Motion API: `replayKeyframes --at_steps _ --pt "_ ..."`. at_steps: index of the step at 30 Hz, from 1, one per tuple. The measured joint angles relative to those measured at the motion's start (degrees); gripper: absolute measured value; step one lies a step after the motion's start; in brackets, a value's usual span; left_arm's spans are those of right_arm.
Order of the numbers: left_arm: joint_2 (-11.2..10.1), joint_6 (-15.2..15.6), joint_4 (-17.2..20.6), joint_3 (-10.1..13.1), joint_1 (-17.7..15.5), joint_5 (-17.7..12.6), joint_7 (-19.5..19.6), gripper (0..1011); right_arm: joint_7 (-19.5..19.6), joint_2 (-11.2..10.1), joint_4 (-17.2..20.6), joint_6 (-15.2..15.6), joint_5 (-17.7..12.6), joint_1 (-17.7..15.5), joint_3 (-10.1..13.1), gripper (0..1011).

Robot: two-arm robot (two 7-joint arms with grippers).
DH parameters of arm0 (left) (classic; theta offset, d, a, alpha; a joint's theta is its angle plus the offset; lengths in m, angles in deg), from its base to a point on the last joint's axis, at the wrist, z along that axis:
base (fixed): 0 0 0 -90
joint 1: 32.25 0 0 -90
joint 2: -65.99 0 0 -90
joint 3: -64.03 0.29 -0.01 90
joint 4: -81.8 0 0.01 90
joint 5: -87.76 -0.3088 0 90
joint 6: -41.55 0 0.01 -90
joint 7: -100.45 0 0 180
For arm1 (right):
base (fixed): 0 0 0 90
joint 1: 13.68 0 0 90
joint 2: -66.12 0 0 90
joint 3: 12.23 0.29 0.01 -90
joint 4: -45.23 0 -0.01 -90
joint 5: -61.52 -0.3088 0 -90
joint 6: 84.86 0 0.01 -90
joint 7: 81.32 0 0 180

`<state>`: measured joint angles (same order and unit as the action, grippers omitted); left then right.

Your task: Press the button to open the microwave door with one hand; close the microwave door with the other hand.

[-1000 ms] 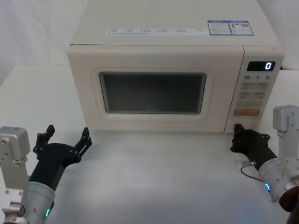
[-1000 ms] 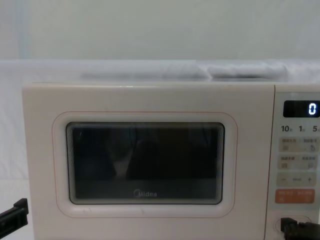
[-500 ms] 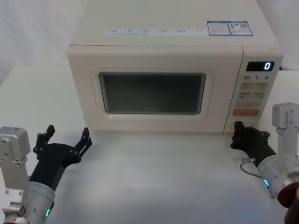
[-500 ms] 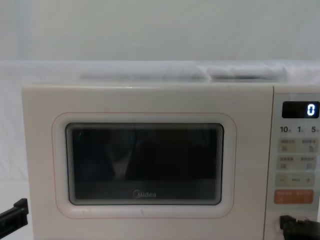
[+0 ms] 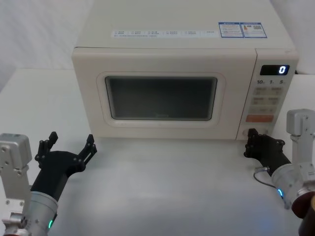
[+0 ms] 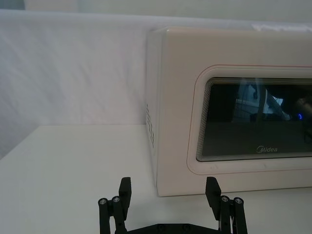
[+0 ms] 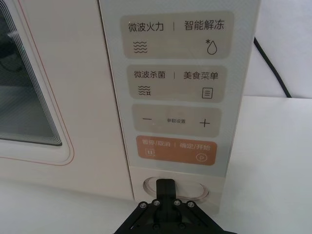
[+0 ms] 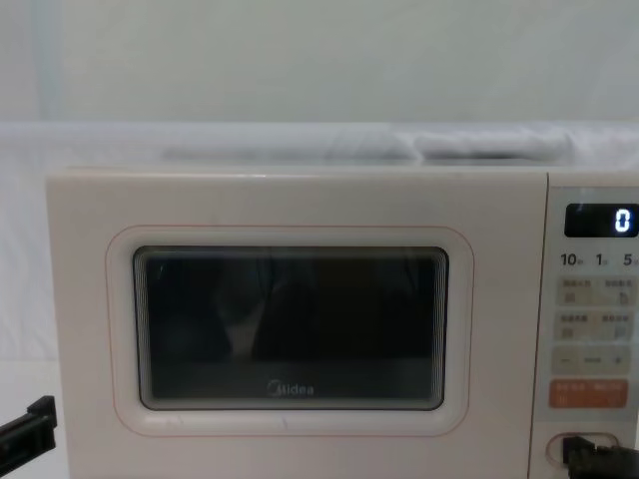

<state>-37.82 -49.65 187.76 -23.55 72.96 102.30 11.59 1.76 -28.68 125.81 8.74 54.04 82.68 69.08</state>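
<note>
The cream microwave's door (image 5: 160,98) with its dark window is closed flush. The wide pill-shaped button (image 7: 197,189) sits at the bottom of the keypad panel, below the orange key. My right gripper (image 7: 165,185) is shut, and its joined tip is at the middle of the button, covering its centre; whether it touches I cannot tell. The chest view shows that gripper (image 8: 597,459) in front of the button (image 8: 589,440). My left gripper (image 5: 69,143) hovers open over the table, in front of the door's lower left corner and apart from it. The left wrist view has its fingers (image 6: 126,187) spread before the door (image 6: 253,122).
The microwave stands on a white table (image 5: 167,187) with a white cloth backdrop behind. A black cable (image 7: 273,63) runs down at the microwave's right side. The display (image 5: 274,70) reads 0.
Almost nothing has moved. The right gripper's tip stays at the button with only a slight shift. The door stays closed and the left arm is still.
</note>
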Motion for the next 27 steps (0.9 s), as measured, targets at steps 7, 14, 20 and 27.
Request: replayKeyframes --at_steps 7,14,20,27 --pt "0.0 0.0 0.0 0.0 0.0 0.0 0.0 1001 0.2 0.1 0.1 0.0 0.3 -0.1 0.2 0" --pt "0.0 0.0 0.0 0.0 0.0 0.0 0.0 1001 0.2 0.1 -0.1 0.2 0.8 0.4 0.3 0" --pt "0.0 0.0 0.0 0.0 0.0 0.0 0.0 1001 0.2 0.2 -0.8 0.3 1.3 1.3 0.3 0" --pt "0.0 0.0 0.0 0.0 0.0 0.0 0.0 1001 0.3 0.6 -1.9 0.0 1.6 2.2 0.1 0"
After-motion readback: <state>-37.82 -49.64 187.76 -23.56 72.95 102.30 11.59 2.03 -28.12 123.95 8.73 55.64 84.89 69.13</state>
